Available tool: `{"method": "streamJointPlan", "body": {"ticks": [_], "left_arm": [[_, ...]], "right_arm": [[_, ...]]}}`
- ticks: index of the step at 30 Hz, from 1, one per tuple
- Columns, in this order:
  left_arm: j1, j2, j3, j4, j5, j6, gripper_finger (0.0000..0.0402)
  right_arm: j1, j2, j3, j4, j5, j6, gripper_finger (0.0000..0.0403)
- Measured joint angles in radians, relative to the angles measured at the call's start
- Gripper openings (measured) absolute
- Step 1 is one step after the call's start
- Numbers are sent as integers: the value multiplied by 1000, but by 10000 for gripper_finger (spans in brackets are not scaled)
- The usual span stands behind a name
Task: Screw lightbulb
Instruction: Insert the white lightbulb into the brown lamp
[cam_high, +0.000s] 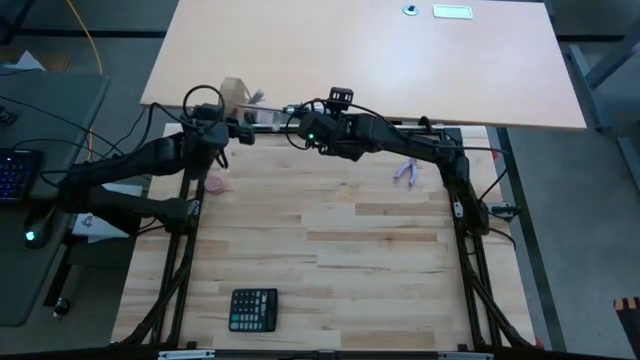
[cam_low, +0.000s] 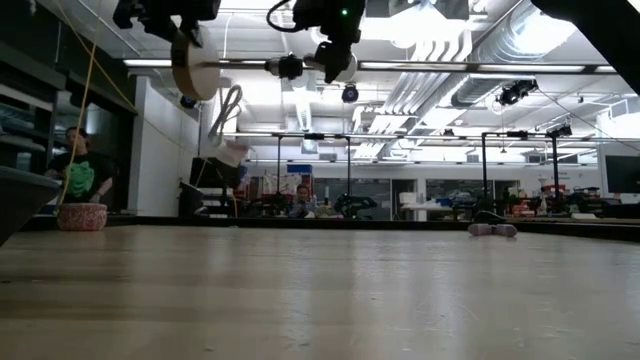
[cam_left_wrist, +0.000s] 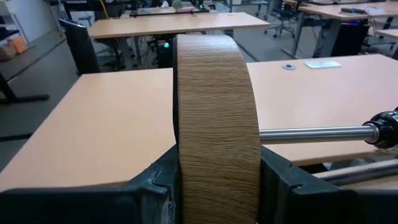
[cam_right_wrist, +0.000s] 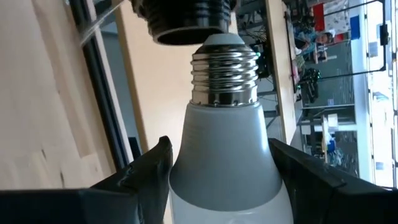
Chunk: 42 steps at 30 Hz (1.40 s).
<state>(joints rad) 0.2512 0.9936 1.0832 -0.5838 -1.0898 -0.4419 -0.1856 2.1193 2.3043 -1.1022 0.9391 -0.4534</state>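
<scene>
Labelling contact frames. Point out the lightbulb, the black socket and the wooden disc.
lightbulb (cam_right_wrist: 225, 74): right wrist view, on the silvery screw base.
black socket (cam_right_wrist: 186, 22): right wrist view, on its dark rim.
wooden disc (cam_left_wrist: 217, 124): left wrist view, on its grained edge.

I'm in a lab or open-plan workshop, not a home. My butcher-block surface (cam_high: 330, 260) sits on a dark metal frame, with a plain tan desk (cam_high: 370, 60) just behind it. More tan desks (cam_left_wrist: 180, 23) stand in rows beyond, with office chairs. Bare ceiling: exposed silver ducts (cam_low: 440, 70), pipes, strip lights. Cables trail off the left side of the rig past a lit keyboard (cam_high: 15, 172). A calculator (cam_high: 253, 309) lies on my surface. A person (cam_low: 80, 178) is at the far wall, another farther back.
</scene>
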Motion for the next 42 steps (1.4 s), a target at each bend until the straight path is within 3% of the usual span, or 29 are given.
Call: {"method": "streamJointPlan", "body": {"ticks": [14, 31, 42], "left_arm": [[-3, 7, 0, 5, 34, 0, 121], [-3, 103, 0, 82, 20, 23, 121], [-26, 100, 0, 117, -14, 167, 121]], "right_arm": [[-5, 29, -1, -38, -5, 0, 232], [1, 31, -2, -54, 16, 4, 232], [9, 22, -2, -57, -114, 87, 232]]}}
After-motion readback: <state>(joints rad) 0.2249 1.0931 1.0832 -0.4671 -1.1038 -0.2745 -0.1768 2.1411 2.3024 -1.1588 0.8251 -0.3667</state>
